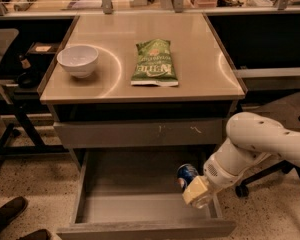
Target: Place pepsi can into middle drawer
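Note:
The pepsi can (186, 173), blue with a silver end, hangs over the right side of the open middle drawer (135, 208), a wide grey box pulled out at the bottom of the cabinet. My gripper (191, 184), on the white arm that comes in from the right, is shut on the can and holds it tilted just above the drawer floor, close to the right wall. The rest of the drawer floor is bare.
The closed drawer front with white scratches (140, 133) sits above the open drawer. On the counter are a white bowl (78, 60) and a green chip bag (154, 63). A shoe (6, 214) is at the lower left and a chair base (252, 183) at the right.

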`<state>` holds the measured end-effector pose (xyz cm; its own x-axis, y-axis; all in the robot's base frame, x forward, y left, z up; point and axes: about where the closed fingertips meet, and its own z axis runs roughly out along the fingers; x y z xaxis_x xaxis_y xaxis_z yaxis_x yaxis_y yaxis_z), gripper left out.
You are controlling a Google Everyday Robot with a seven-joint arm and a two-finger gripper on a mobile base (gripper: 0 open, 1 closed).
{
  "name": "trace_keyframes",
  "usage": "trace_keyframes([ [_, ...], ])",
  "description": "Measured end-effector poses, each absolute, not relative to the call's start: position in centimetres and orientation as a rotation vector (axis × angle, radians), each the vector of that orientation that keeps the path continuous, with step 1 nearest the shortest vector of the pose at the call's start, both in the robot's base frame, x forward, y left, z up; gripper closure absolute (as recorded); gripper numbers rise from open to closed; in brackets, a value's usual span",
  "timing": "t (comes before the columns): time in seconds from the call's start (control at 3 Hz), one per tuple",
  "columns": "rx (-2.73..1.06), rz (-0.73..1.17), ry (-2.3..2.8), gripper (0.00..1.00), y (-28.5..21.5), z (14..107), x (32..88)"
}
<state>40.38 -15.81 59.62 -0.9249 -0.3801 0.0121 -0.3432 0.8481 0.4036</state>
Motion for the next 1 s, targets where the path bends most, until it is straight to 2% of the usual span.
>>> trace_keyframes([
  [0.33,0.625,-0.711,-2.883,1.0,-11.7,58.1,39.5],
  [1.0,0.584,-0.755,-2.898,1.0,-10.8,56.2,39.9],
])
